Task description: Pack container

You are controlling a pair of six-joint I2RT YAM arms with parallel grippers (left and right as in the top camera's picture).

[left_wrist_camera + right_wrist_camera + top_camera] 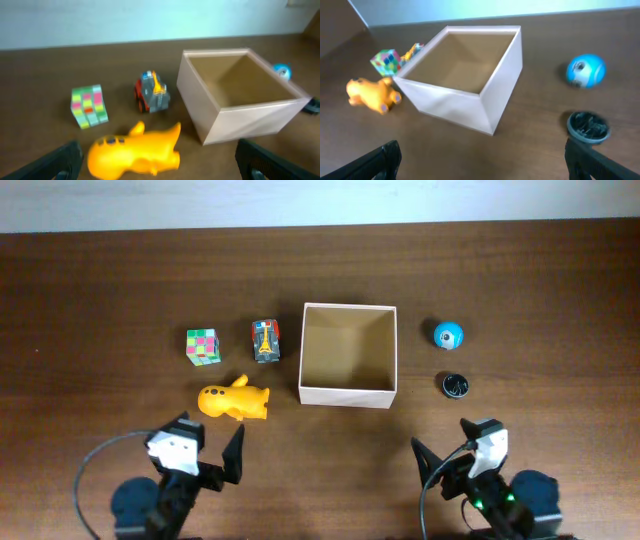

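The container (pixel 347 392) is a square open box with white walls and a tan inside, empty, at the table's middle. It also shows in the left wrist view (pixel 250 120) and the right wrist view (pixel 450 107). Left of it lie a yellow-orange animal toy (pixel 232 401) (pixel 135 152) (pixel 370 93), a multicoloured cube (pixel 202 346) (pixel 89 105) (pixel 385 61) and a small toy car (pixel 265 340) (pixel 152 92). Right of it sit a blue ball (pixel 448 334) (pixel 585 70) and a dark round disc (pixel 455 385) (pixel 588 125). My left gripper (pixel 210 442) (pixel 160 162) is open, just before the yellow toy. My right gripper (pixel 450 445) (pixel 485 160) is open and empty.
The brown wooden table runs to a pale wall at the far edge (pixel 320 205). Black cables (pixel 95 465) loop by the left arm's base at the near edge.
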